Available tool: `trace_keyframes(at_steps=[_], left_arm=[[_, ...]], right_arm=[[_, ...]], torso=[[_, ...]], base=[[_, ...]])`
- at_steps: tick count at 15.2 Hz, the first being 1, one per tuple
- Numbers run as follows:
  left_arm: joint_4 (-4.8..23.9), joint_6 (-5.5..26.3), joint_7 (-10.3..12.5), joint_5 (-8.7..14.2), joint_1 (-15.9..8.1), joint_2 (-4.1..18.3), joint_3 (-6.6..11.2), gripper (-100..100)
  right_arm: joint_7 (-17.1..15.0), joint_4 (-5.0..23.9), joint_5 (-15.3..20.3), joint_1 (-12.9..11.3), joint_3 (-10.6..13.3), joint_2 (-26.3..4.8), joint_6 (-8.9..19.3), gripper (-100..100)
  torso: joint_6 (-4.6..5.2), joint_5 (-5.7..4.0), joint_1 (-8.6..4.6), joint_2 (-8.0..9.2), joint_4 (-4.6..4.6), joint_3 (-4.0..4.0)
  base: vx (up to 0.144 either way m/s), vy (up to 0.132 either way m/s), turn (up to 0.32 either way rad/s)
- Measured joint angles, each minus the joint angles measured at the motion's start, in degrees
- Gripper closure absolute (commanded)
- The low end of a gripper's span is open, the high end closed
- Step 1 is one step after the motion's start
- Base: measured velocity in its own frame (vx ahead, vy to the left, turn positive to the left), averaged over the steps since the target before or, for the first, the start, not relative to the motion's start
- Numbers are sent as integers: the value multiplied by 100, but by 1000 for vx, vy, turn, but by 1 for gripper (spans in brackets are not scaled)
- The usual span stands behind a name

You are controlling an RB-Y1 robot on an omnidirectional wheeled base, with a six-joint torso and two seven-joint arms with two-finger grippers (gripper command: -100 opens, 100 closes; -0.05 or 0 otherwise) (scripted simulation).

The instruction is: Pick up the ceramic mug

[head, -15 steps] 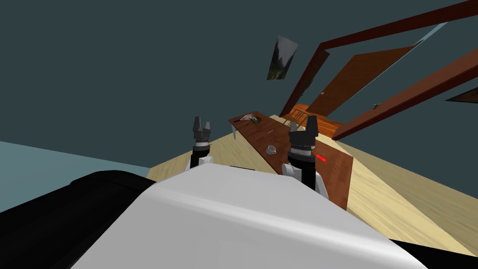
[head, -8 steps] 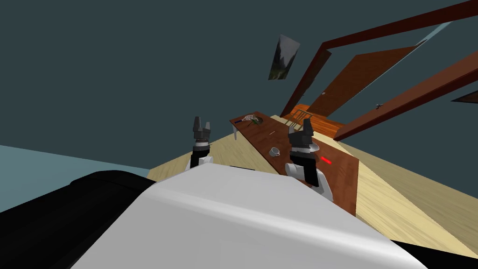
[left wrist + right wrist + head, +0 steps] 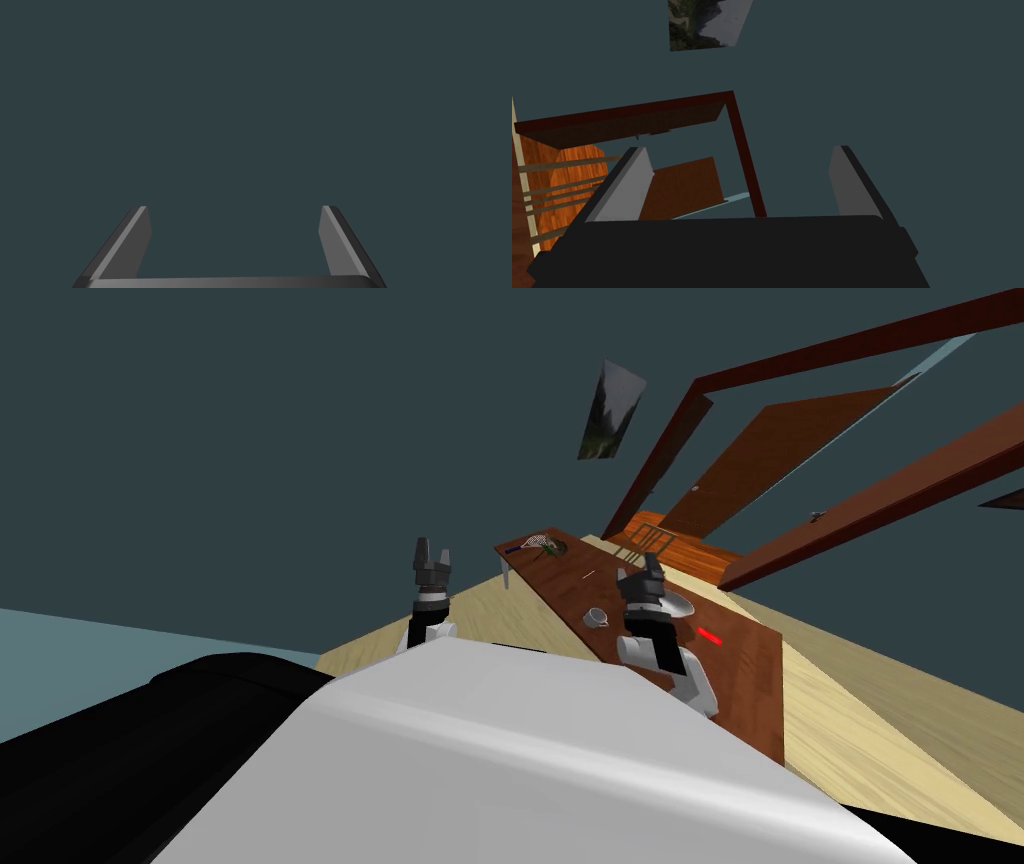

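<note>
Sitting upright on the brown desk [image 3: 745,688], the mug [image 3: 596,617] is a small pale cup; which way its handle points I cannot tell. The right end effector [image 3: 648,573] hovers just beside the mug, above the desk, its fingers spread wide and empty. The left end effector [image 3: 432,553], well apart from the mug, is spread wide too. The mug looks light, rigid, smooth and breakable, so a gentle pinch across its rim wall seems safest.

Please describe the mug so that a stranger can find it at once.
Find the long brown table stretching away from the robot. Near its middle, just left of the right gripper, stands the mug. It is a small pale cup, unlike the flat red bar right of the gripper.
</note>
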Motion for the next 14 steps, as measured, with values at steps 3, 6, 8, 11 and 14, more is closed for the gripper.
trace_keyframes(at_steps=[3, 6, 8, 11, 14], left_arm=[[0, 0, 0, 0, 0, 0, 0, 0], [0, 0, 0, 0, 0, 0, 0, 0], [0, 0, 0, 0, 0, 0, 0, 0], [0, 0, 0, 0, 0, 0, 0, 0], [0, 0, 0, 0, 0, 0, 0, 0]], right_arm=[[-235, 144, -50, -84, -94, -50, 379, -100], [-548, 342, -155, -178, -257, -191, 759, -100], [-728, 444, -184, -211, -317, -211, 1028, -100], [-1039, 676, -287, -291, -470, -335, 1375, -100], [-1268, 755, -338, -308, -569, -362, 1727, -100]], torso=[[0, 0, 0, 4, 1, 2], [0, 1, 2, 4, 1, 3], [1, 1, 2, 4, 1, 2], [1, 0, -3, 3, 0, 1], [2, 0, -5, 9, 2, 6]], base=[[44, 72, -2], [47, 78, -4], [49, 66, -3], [43, 54, -3], [36, 58, -2]])
